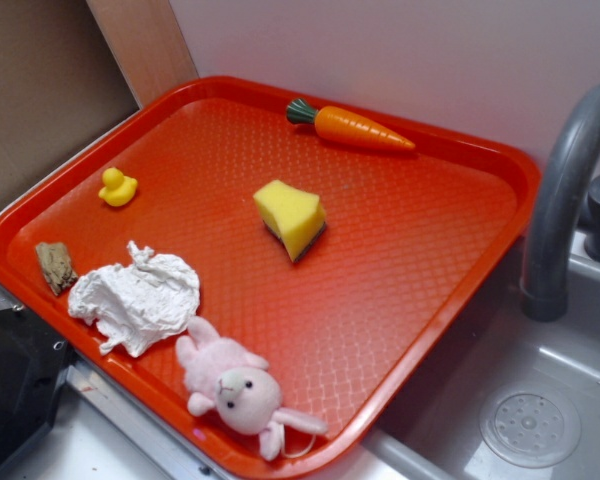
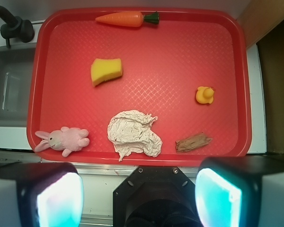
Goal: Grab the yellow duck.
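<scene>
The tiny yellow duck [image 1: 118, 187] sits on the red tray [image 1: 410, 250] near its far left side. In the wrist view the duck [image 2: 205, 95] lies at the tray's right part, above a brown bark piece [image 2: 193, 142]. My gripper [image 2: 139, 196] is high above and behind the tray's near edge, jaws wide apart and empty, with two glowing pads [image 2: 59, 201] at the frame's bottom. The gripper does not show in the exterior view.
On the tray [image 2: 180, 71] lie a yellow sponge [image 2: 106, 71], a toy carrot [image 2: 128, 19], a crumpled white paper [image 2: 132, 132] and a pink plush bunny [image 2: 64, 139]. A grey sink [image 1: 520, 420] with a faucet [image 1: 560, 200] is beside the tray.
</scene>
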You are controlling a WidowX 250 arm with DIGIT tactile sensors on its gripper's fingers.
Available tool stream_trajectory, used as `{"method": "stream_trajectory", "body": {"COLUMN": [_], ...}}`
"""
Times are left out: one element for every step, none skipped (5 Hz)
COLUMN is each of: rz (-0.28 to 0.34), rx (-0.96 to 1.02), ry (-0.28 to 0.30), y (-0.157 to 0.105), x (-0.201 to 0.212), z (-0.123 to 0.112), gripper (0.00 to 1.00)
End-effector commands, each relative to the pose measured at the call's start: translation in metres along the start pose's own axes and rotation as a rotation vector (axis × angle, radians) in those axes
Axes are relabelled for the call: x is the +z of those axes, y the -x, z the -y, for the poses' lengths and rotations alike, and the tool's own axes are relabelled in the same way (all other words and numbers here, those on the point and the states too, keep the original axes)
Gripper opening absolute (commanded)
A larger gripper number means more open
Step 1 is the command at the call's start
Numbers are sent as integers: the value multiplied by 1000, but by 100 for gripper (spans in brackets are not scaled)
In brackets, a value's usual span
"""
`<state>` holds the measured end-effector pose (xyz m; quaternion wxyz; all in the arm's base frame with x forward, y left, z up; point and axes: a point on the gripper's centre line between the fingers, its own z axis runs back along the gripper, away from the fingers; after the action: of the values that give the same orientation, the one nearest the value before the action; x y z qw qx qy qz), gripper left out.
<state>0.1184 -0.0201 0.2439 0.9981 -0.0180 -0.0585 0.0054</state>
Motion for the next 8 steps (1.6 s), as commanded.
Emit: {"method": "stream_trajectory", "body": {"rz": [0, 17, 31, 54, 36, -79, -246, -318], "rx": [0, -119, -253, -358, -589, -661, -764, -754], "ry": [0, -83, -146, -253, -292, -288, -241, -193], "y": [0, -37, -73, -92, -102, -104, -104, -101], "x": [0, -8, -16, -26, -46, -81, -119, -147], "z": [0, -15, -28, -54, -88, -107, -122, -132], "gripper": [100, 100, 100, 100, 100, 100, 100, 100]}}
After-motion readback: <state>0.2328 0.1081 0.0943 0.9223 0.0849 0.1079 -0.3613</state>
